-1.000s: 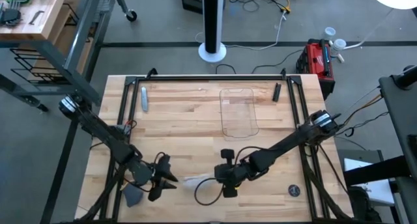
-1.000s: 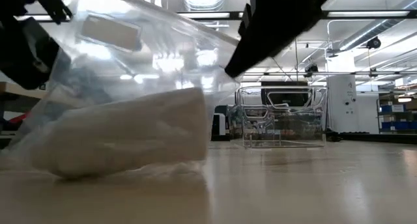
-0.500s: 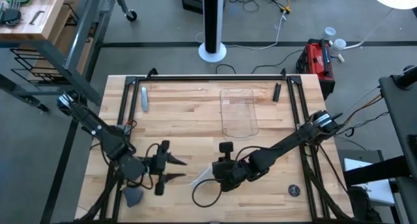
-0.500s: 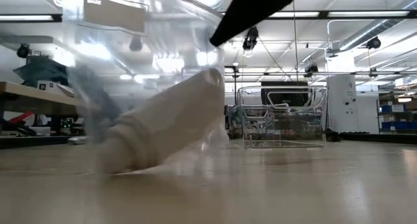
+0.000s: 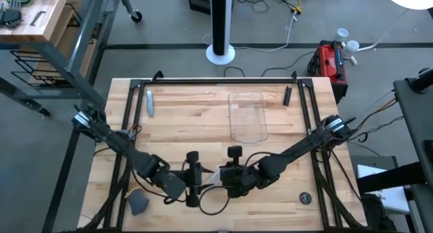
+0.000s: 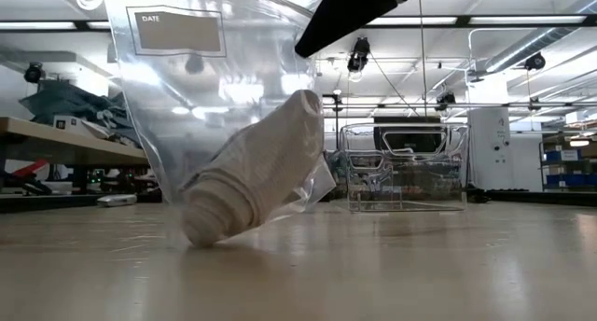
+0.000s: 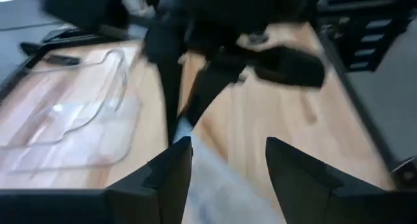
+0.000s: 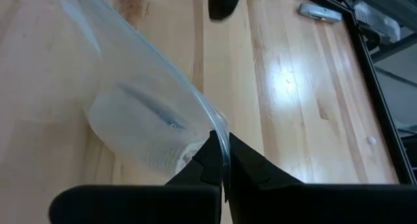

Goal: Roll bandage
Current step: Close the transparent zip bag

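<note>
Readable print: "DATE" in a dark-outlined rectangular label box at the upper part of the wrinkly clear plastic bag (image 6: 224, 97), low view. Inside it, the rolled white-grey gauze bandage (image 6: 252, 167), a soft ribbed cylinder, tilted, lower end resting on the pale butcher-block wooden table (image 5: 203, 124) through the film, layered roll edges visible at that end. Bag hanging upright from its top edge, pinched between the pressed-together fingers of the right gripper (image 8: 223, 160); thin clear film seen edge-on running into the closed fingertips in the right wrist view, bandage (image 8: 146, 136) showing as a whitish lump behind the plastic. High view: right gripper (image 5: 224, 179) near the table's front edge, centre, bag and bandage (image 5: 211, 177) just beside it. Left gripper (image 5: 193, 177) right up against the bag from the other side, fingers (image 7: 172, 175) spread apart, bag film (image 7: 218, 178) lying between them; contact with it not discernible. Clear rectangular hard-plastic tray (image 5: 247, 116) with rounded corners well apart toward the back of the table, glossy, same tray (image 6: 403, 167) behind the bag in the low view. Small grey-blue elongated object (image 5: 149, 102) at the back left of the table, unidentifiable.
</note>
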Controlling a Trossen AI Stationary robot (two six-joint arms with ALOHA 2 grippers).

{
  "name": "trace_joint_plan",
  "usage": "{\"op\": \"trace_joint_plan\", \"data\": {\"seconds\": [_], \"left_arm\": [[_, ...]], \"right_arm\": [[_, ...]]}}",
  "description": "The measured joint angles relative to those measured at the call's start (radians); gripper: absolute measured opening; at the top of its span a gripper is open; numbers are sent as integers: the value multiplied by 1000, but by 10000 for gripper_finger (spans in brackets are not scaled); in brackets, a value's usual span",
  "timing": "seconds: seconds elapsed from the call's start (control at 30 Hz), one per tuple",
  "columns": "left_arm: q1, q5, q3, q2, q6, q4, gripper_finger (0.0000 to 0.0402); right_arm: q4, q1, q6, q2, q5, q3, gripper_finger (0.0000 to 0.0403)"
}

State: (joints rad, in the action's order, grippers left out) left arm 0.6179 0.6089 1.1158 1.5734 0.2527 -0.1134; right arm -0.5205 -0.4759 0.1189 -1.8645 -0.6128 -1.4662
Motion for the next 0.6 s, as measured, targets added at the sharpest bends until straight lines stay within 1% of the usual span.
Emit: {"op": "trace_joint_plan", "data": {"seconds": [0.2,0.3,0.6], "left_arm": [[-27,0,69,41,61,-92,195],[-39,-4,71,62,81,-100,190],[-58,-9,49,62,133,-96,167]], "right_arm": [[1,-2,14,0,8,0,0],[1,-4,34,0,8,1,0],[6,-11,72,0,8,1,0]]}}
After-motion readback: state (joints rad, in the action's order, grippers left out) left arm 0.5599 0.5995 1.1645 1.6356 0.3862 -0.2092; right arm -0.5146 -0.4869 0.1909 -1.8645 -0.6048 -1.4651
